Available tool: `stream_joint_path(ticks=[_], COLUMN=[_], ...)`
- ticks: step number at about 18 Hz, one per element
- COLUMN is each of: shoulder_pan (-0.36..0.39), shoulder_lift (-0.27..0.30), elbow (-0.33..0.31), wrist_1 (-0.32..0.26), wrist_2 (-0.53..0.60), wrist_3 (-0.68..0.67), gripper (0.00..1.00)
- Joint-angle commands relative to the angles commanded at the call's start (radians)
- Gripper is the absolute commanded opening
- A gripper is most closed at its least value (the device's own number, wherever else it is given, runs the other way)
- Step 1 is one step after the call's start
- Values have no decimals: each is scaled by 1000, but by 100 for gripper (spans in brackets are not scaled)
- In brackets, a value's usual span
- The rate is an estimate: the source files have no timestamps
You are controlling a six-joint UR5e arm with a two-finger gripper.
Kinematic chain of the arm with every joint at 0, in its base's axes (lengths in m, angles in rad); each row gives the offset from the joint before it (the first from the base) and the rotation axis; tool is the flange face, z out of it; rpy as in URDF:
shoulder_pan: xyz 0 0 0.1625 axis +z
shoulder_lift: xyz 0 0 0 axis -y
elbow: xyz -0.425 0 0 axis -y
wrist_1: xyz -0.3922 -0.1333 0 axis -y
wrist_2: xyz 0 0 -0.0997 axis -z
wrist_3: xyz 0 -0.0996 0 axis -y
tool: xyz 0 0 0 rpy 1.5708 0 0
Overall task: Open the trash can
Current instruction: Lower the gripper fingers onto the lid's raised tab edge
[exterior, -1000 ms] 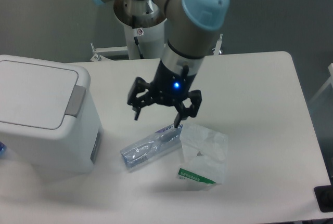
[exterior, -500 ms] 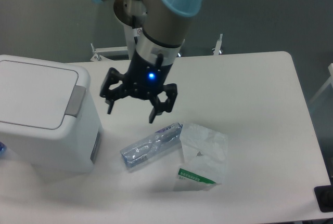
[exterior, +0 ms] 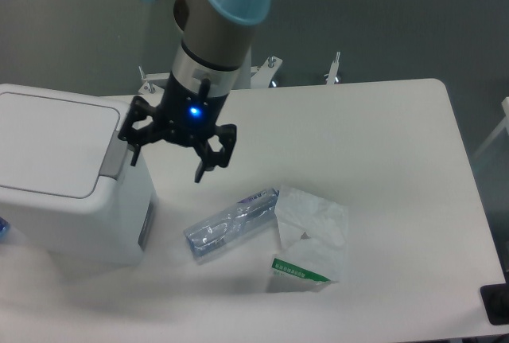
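Approach phase, by the look of it: the gripper (exterior: 169, 156) hangs left of centre in the frame, fingers spread wide, nothing held between them. One fingertip is seen right at the near-right edge of the bin (exterior: 67, 174), close over the grey tab (exterior: 118, 153); whether contact is made there cannot be told. The other finger points down over bare table (exterior: 382, 144), well clear of the bin.

The bin is set at the left edge of the frame, lid (exterior: 56, 142) flat and shut, so the opening is judged not yet done. The tab runs along the lid's right side, facing the arm.

Two wrappers are left lying lower centre: a clear one (exterior: 231, 224) and a white one (exterior: 312, 233) just beside it, touching at one corner. Neither is part of this job, and both are well below the gripper.

Next, a small shift toward the left of the frame is called for, so that a fingertip is set squarely over the tab, then a firm press straight down. An off-centre press could slide off the tab's edge, so alignment matters before any force is applied.
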Motion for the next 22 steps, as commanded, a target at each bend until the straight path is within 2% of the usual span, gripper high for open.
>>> stream_joint_path(ticks=[8, 22], shoulder_pan=[-5, -5], shoulder_lift=[-17, -15], elbow=[-8, -31], wrist_1=[28, 28], wrist_2=[2, 5], wrist_3=[-3, -3], gripper=[100, 100])
